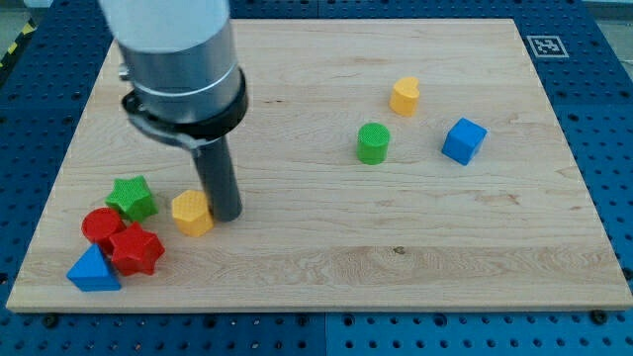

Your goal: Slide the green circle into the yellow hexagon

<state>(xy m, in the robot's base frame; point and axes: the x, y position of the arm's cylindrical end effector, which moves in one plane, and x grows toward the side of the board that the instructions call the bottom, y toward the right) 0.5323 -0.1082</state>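
The green circle (373, 143) stands right of the board's middle. The yellow hexagon (192, 213) lies far from it, at the lower left. My tip (226, 215) rests on the board right against the hexagon's right side, far to the left of the green circle. The arm's grey body hangs over the upper left of the board.
A second yellow block (404, 96), heart-like, sits just up and right of the green circle, and a blue cube (463, 140) to its right. At the lower left cluster a green star (132, 198), a red circle (101, 226), a red star (135, 249) and a blue triangle (93, 271).
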